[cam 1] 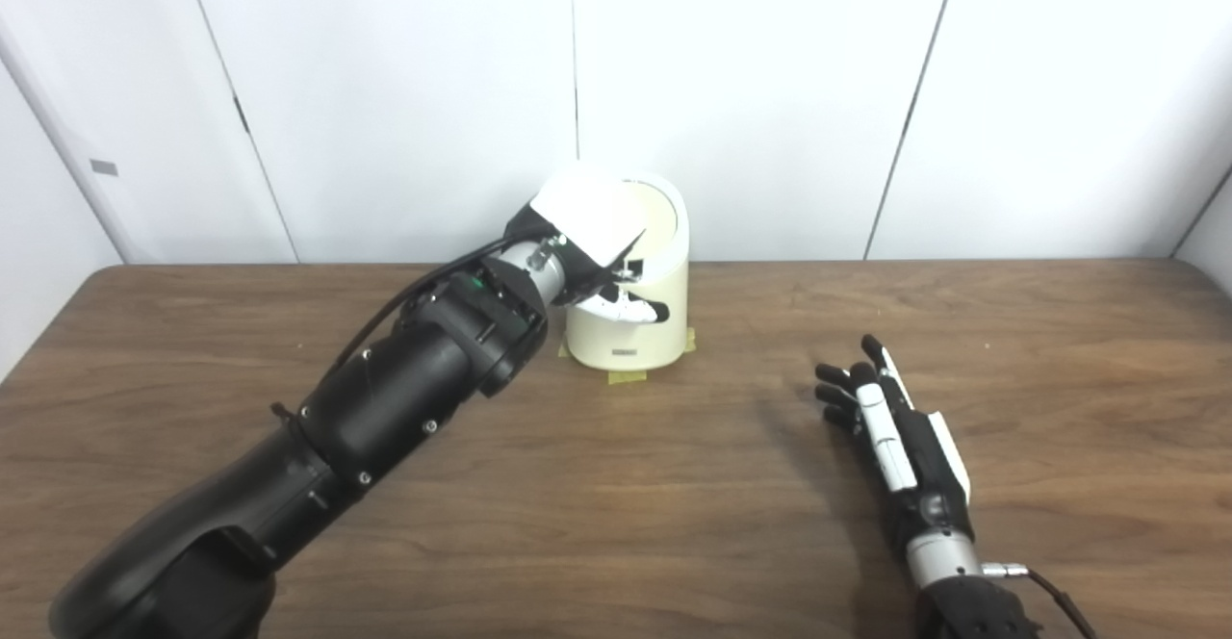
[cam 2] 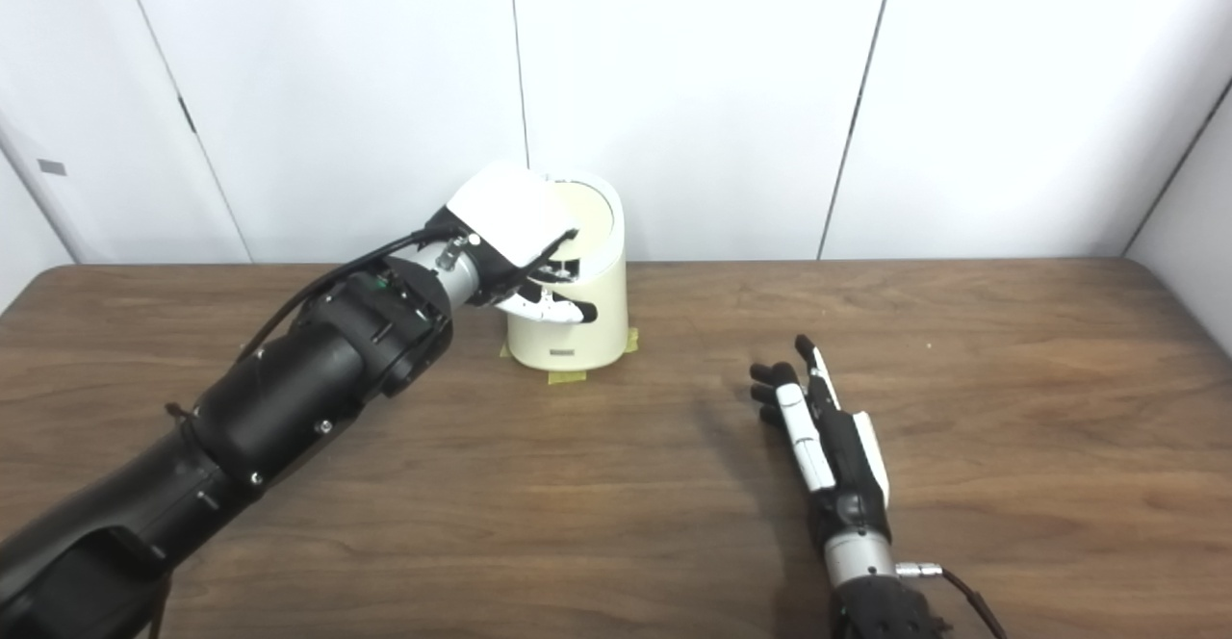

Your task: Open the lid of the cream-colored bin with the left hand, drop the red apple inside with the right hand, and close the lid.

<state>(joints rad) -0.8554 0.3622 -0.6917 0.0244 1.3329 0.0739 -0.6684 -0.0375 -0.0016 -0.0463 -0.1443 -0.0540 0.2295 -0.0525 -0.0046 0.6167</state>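
- White wall panels [cam 1: 751,90], smooth and split by thin dark vertical seams, fill the upper half of the frame.
- Below them a wooden table [cam 1: 674,504] with dark brown streaked grain spans the lower half, its far corners rounded.
- At upper centre, near the table's far edge, stands the cream-colored bin [cam 1: 630,326], a smooth plastic cylinder with a slanted top.
- Its round lid [cam 2: 585,217] sits within a white rim and looks closed or nearly so; I cannot tell which.
- Strips of yellowish tape [cam 1: 626,378] show at the bin's foot.
- From the lower left comes the left arm, bulky, black and glossy, studded with small screws, with a black cable arching along it.
- The left hand [cam 1: 587,254], white-backed with dark fingers, is at the bin's upper left rim; its fingers curl toward the lid, and whether they grip it I cannot tell.
- At lower right, the right hand [cam 2: 823,422] is held on edge above the tabletop, slim, black with white plates, fingers spread and straight, holding nothing, well apart from the bin.
- No apple is visible.
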